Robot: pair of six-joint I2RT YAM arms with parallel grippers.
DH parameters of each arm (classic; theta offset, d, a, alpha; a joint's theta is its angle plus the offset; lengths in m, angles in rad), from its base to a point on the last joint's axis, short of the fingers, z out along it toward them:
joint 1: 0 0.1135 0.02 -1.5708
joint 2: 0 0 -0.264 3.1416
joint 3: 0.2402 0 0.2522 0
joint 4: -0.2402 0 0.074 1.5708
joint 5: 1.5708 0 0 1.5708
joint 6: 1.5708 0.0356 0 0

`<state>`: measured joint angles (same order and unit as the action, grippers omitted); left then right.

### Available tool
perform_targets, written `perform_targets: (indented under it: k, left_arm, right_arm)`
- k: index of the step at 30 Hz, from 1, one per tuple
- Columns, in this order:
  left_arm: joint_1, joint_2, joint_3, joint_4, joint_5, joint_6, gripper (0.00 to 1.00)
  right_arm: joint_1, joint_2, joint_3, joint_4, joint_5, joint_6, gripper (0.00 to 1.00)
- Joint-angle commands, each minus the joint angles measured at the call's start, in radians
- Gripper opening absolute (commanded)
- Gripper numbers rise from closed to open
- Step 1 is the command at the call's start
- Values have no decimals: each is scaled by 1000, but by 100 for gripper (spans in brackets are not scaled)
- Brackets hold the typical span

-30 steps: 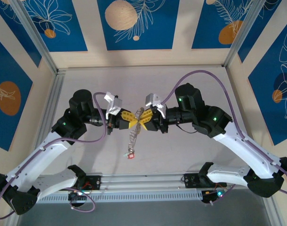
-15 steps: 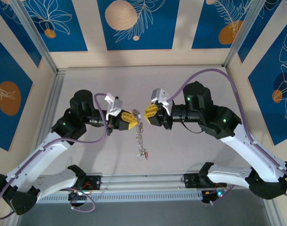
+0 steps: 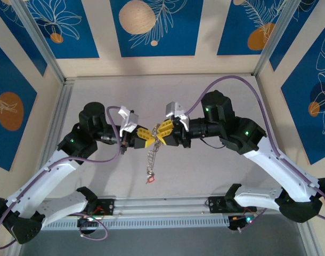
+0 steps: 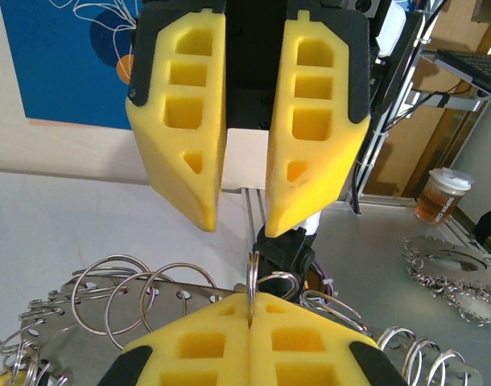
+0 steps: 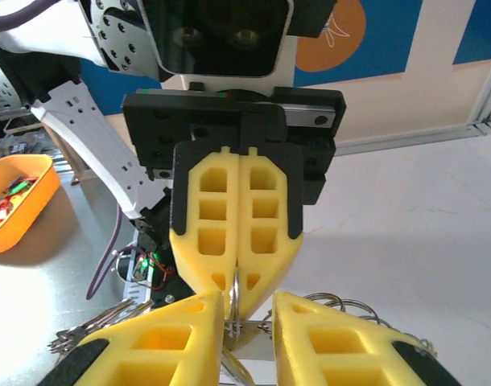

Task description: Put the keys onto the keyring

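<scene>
L gripper [image 3: 144,135] fingers pressed together, pinching keyring [image 4: 252,277]. R gripper [image 3: 164,131] fingers spread astride the wire. Keys [image 3: 151,162] dangle at 6 o'clock.

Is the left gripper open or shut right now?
Shut: the left gripper has its yellow fingers pressed together, a thin metal ring pinched between them.

Thin glossy metal wire keyring [image 4: 252,280]; claw pads [image 4: 306,121] smooth yellow plastic; table [image 3: 216,170] matt pale grey

My right hand [image 5: 247,318] sits at the bottom of the frame, fingers apart. Facing it at centre, the left hand [image 5: 236,277] pinches the keyring [image 5: 234,299] edge-on. Keys [image 5: 96,330] show lower left.
</scene>
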<state>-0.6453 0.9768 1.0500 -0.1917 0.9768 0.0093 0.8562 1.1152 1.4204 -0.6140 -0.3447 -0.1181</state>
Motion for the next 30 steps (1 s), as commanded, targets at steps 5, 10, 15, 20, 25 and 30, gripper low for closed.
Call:
perform_targets:
  k: [5, 10, 15, 20, 25, 30]
  left_arm:
    - [4, -15, 48, 40, 39, 5, 0]
    - [3, -14, 56, 37, 42, 3, 0]
    - [3, -15, 55, 48, 42, -2, 0]
    - [4, -12, 57, 55, 48, -9, 0]
    - [3, -11, 53, 79, 55, -22, 0]
    - [3, -5, 54, 88, 59, -26, 0]
  right_arm:
    - [3, -5, -6, -9, -44, 16, 27]
    - [4, -5, -19, -11, -22, 18, 29]
    - [4, 4, -22, -7, -27, 19, 29]
    - [4, 8, -26, 0, -16, 13, 29]
    - [6, 20, -31, 5, -25, 14, 28]
    - [6, 22, -33, 12, -12, 6, 26]
